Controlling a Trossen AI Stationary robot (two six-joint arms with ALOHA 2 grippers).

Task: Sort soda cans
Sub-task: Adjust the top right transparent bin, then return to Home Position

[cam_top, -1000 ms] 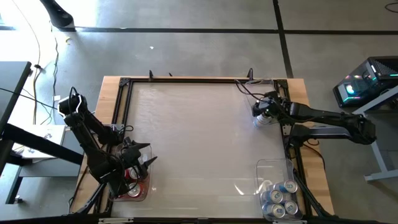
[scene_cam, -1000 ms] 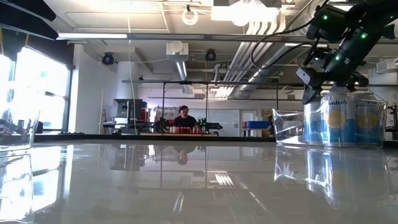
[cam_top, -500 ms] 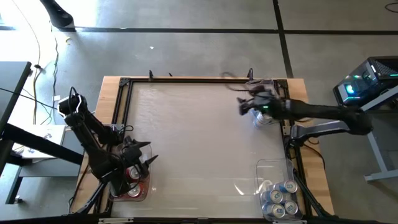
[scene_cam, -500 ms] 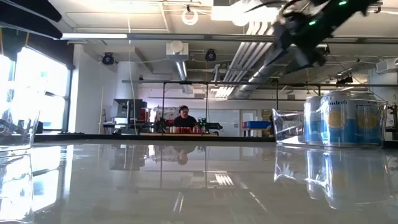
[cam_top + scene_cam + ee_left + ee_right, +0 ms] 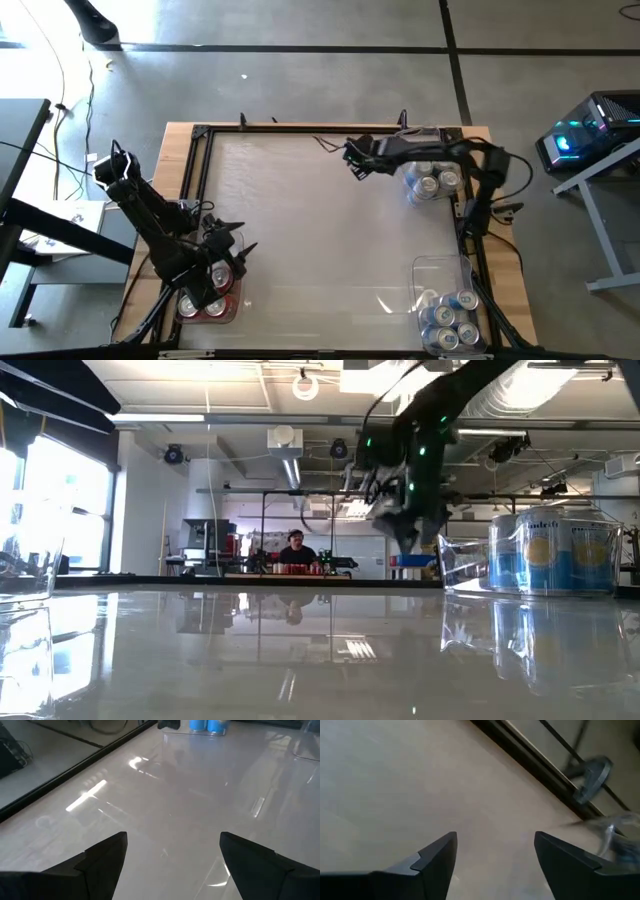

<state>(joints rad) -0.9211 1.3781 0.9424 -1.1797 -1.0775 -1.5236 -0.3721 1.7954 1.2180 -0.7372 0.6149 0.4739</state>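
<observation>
High view: the right gripper (image 5: 352, 160) is out over bare desk (image 5: 320, 230) at the far side, and the nearest soda cans (image 5: 432, 183) sit just to its right in a clear bin (image 5: 412, 195) by the far-right edge, standing upright, tops up. More silver-blue cans (image 5: 450, 320) fill the near-right bin (image 5: 425, 268). The left gripper (image 5: 226, 258) hangs over the near-left bin with the red cans (image 5: 202, 305).

Low view: the right arm hangs mid-frame, with the can-filled bin (image 5: 552, 552) off to its right.

Left wrist view: the left jaws are spread wide, nothing between them, just desk ahead and blue cans (image 5: 207, 725) far across.

Right wrist view: the right jaws are parted and empty over bare desk.

So I reckon the right arm's clearly nearer those far-right cans; it'd have to swing back right and come down from above.
</observation>
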